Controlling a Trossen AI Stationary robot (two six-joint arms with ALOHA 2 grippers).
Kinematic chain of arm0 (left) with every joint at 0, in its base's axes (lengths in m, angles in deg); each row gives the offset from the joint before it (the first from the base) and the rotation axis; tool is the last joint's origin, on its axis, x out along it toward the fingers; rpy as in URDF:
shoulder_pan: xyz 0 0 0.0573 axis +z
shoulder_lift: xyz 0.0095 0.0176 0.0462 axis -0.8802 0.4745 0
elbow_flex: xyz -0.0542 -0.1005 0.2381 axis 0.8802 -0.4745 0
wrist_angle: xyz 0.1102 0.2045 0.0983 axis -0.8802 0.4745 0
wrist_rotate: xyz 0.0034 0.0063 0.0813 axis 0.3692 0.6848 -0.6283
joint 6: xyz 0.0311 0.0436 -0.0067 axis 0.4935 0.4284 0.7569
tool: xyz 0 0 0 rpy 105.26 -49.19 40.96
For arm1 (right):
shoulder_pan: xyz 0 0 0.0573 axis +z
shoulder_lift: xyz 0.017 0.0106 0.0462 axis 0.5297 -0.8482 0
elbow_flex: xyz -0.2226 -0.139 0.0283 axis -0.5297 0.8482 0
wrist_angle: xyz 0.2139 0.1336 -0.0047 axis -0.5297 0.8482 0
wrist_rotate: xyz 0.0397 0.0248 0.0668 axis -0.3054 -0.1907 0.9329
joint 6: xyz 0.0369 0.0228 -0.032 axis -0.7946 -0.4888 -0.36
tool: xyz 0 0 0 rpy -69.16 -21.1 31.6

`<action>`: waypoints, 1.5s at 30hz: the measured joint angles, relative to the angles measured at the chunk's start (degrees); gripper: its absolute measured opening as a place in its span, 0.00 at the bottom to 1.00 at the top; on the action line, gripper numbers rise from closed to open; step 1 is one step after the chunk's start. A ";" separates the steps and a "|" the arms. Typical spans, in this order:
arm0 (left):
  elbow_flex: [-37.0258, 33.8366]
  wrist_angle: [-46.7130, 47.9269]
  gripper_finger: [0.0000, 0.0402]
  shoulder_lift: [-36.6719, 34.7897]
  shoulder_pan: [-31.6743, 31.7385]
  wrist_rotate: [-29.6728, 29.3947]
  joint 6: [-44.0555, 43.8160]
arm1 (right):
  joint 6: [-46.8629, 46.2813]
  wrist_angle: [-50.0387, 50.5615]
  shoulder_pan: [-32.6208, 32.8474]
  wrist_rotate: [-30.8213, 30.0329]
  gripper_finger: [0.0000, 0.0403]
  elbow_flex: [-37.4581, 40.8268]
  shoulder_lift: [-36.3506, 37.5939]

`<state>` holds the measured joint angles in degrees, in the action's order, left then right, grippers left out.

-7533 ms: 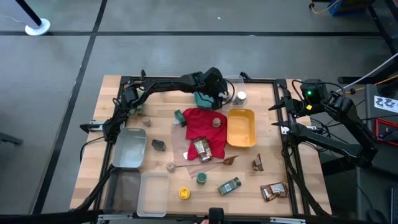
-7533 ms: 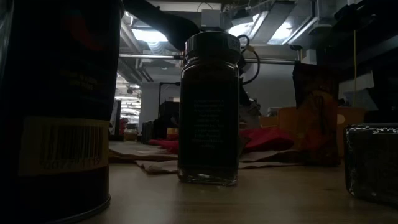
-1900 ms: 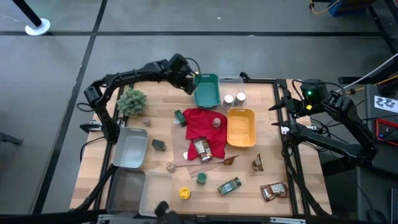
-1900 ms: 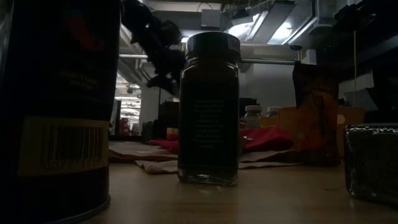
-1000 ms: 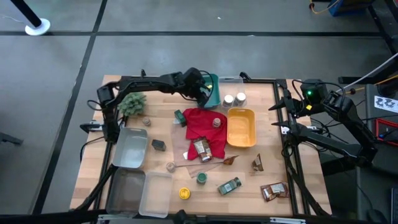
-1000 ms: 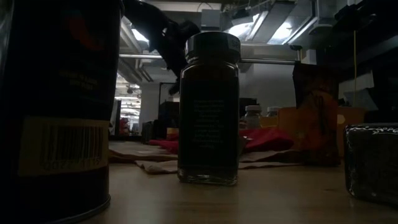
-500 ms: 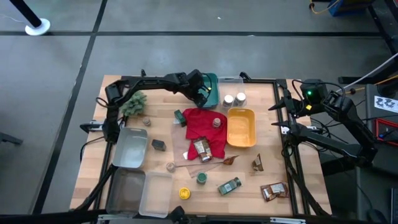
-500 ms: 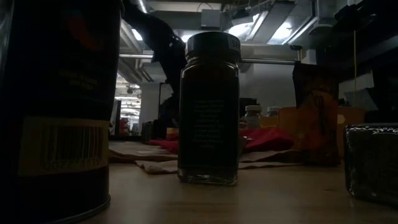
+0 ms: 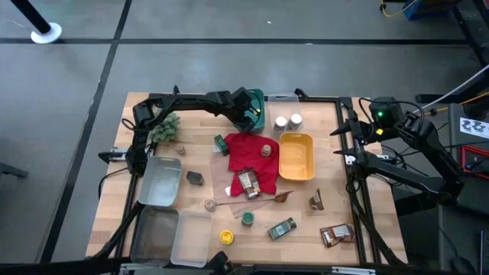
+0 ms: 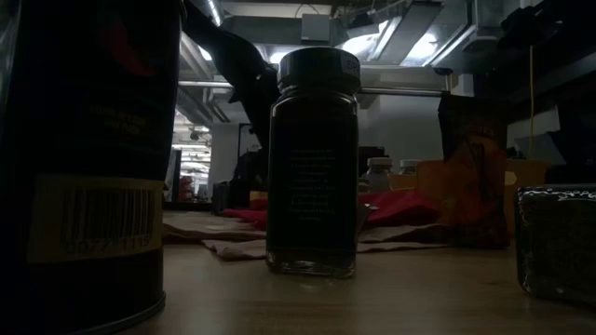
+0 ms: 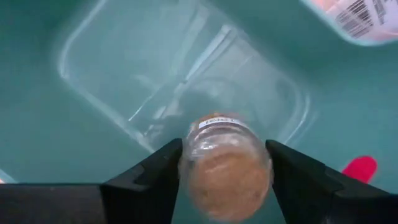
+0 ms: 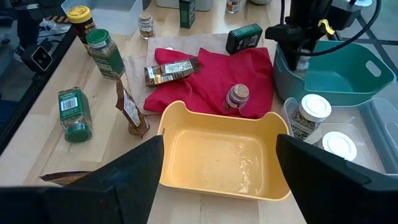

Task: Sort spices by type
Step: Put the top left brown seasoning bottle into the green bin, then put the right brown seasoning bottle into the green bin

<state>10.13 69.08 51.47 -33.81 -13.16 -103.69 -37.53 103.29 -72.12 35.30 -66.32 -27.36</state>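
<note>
My left gripper (image 9: 249, 114) hangs over the teal bin (image 9: 260, 99) at the table's far side, shut on a small glass jar (image 11: 225, 167) of tan spice. In the right wrist view it (image 12: 303, 46) stands above the bin's near wall (image 12: 329, 78). My right gripper (image 9: 349, 145) waits open at the table's right edge. Two white-lidded jars (image 9: 287, 121) stand upright in a clear box. A tan-lidded jar (image 9: 267, 150) stands on the red cloth (image 9: 248, 156). Tins, packets and more jars lie scattered over the near half. My left gripper pinches the small jar's glass body (image 11: 193, 158) between its two fingers (image 11: 155, 180), one on each side. The fingers come from above, pointing down into the teal bin. The jar is lifted clear above the bin's floor (image 11: 155, 68).
A yellow bin (image 9: 296, 156) sits right of the red cloth. Grey and clear trays (image 9: 159, 182) lie at the near left, a bushy plant (image 9: 163, 126) at the far left. Brown packets (image 9: 336, 234) and green-lidded jars (image 9: 283, 228) lie near the front edge.
My left gripper, still shut on the jar, has moved a little toward the table's left and gone down over the teal bin. Nothing else has shifted.
</note>
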 joint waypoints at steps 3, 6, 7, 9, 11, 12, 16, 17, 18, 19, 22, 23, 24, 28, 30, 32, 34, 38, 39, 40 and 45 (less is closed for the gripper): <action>0.00 -0.32 0.54 0.00 0.00 0.00 0.01 | 0.00 0.00 0.00 0.00 0.77 0.00 -0.02; 0.00 -1.64 0.54 -0.02 0.00 0.03 0.00 | 0.00 0.00 0.00 0.00 0.77 0.00 0.00; 0.00 -1.74 0.54 -0.02 0.00 0.15 0.00 | 0.00 0.00 0.00 0.00 0.77 0.00 0.00; 0.00 -2.29 0.54 -0.02 0.00 0.66 -0.01 | 0.00 0.00 0.00 0.00 0.77 0.00 0.00; 0.00 -2.95 0.54 -0.11 0.00 1.16 -0.11 | -0.11 0.00 0.00 0.00 0.77 0.00 0.00; 0.00 -2.87 0.54 -0.26 0.00 1.23 -0.11 | -0.22 0.00 0.00 0.00 0.77 0.00 0.00; 0.74 -1.86 0.54 -0.35 0.02 1.27 0.96 | -0.26 0.00 0.00 0.83 0.77 0.00 0.00; 1.20 -1.95 0.54 -0.35 0.02 1.27 0.97 | -0.28 0.00 0.00 1.49 0.77 0.00 0.00; 1.75 -2.35 0.54 -0.35 0.02 1.27 1.07 | -0.32 -0.02 0.00 2.40 0.77 0.00 0.00; 2.39 -2.45 0.54 -0.38 0.02 1.27 1.18 | -0.41 -0.10 0.00 3.79 0.77 0.00 -0.01; 4.57 -2.32 0.54 -0.42 0.02 1.27 1.91 | -0.46 -0.21 0.01 9.05 0.77 0.00 0.00; 5.44 -2.26 0.54 -0.42 0.02 1.27 2.66 | -0.47 -0.20 0.02 10.52 0.77 0.00 0.00; 6.41 -2.13 0.54 -0.42 0.02 1.28 3.09 | -0.46 -0.20 0.02 11.58 0.77 0.00 0.00; 10.59 0.15 0.54 -0.46 -0.41 1.30 5.95 | -0.46 -1.36 0.02 10.88 0.77 0.00 -0.13; 12.99 3.40 0.54 -0.46 -0.71 1.29 8.20 | -1.06 -3.49 0.01 9.02 0.77 0.00 -0.52; 14.83 6.23 0.54 -0.66 -1.10 1.33 10.63 | -4.14 -8.34 0.00 7.71 0.77 0.58 -1.09; 15.06 7.51 0.54 -1.53 -1.59 1.29 11.65 | -8.21 -14.87 0.00 6.50 0.77 2.12 -1.80; 15.04 8.82 0.54 -4.51 -2.21 1.22 11.69 | -13.20 -26.99 0.04 5.76 0.77 6.30 -5.35; 15.06 8.80 0.54 -5.28 -2.43 1.20 11.70 | -13.49 -28.70 0.04 5.77 0.77 7.23 -6.70; 15.08 8.74 0.54 -6.26 -2.66 1.22 11.85 | -13.61 -30.08 0.04 5.75 0.77 8.16 -8.19; 15.08 10.09 0.54 -10.40 -3.86 0.64 12.86 | -17.78 -34.64 0.27 5.72 0.77 10.54 -16.55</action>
<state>25.22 79.16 41.07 -37.68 -12.51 -90.83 -55.31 68.64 -71.85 41.01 -55.79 -43.91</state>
